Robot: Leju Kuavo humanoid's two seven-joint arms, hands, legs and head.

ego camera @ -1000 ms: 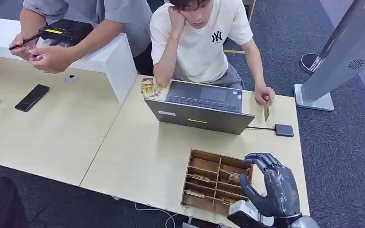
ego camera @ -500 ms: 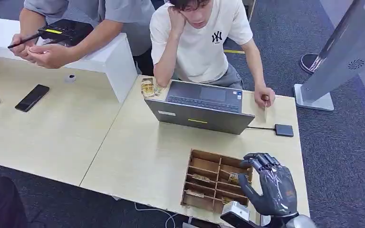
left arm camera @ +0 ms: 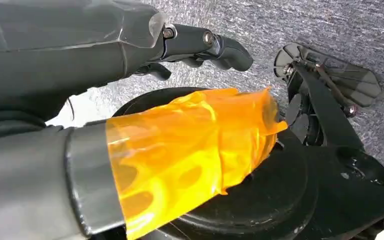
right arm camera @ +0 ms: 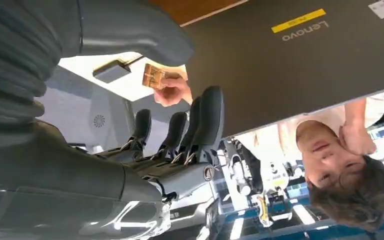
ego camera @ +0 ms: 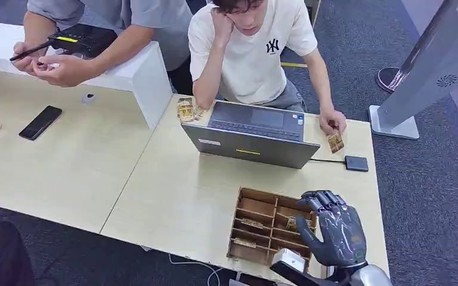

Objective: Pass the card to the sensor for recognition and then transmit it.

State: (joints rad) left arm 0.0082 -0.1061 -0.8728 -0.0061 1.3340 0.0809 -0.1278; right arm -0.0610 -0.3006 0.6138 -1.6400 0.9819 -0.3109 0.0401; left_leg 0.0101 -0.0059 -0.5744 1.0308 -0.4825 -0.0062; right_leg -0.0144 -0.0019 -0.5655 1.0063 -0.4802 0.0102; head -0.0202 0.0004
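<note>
My right hand [ego camera: 333,229] has slid a little to the left and a touch away from the near table edge since a second ago, so it now covers more of the far right corner of the wooden divider tray [ego camera: 261,221]. It hovers over that corner, palm turned left, thumb jutting toward the tray's compartments, fingers [right arm camera: 207,120] loosely curved and apart with nothing between them. The white block at my wrist has crept further left along the table's near edge. Small cards lie in several tray compartments, as before.

My left hand [left arm camera: 130,100] hangs low over grey carpet, thumb wrapped in orange film; its dark fingers curl in somewhat with nothing in them, but I cannot tell whether it is slack or clenched.

Beyond the tray stands the grey laptop [ego camera: 251,143], lid toward me, unmoved. To its right the small dark sensor pad [ego camera: 356,163] lies flat on the table on its cable. Just behind it, the seated person's hand [ego camera: 333,121] holds the card [ego camera: 336,142]; a second ago it stood edge-on and thin, and now it is turned so its patterned brown face shows, tilted above the tabletop near the pad, not touching it.
</note>
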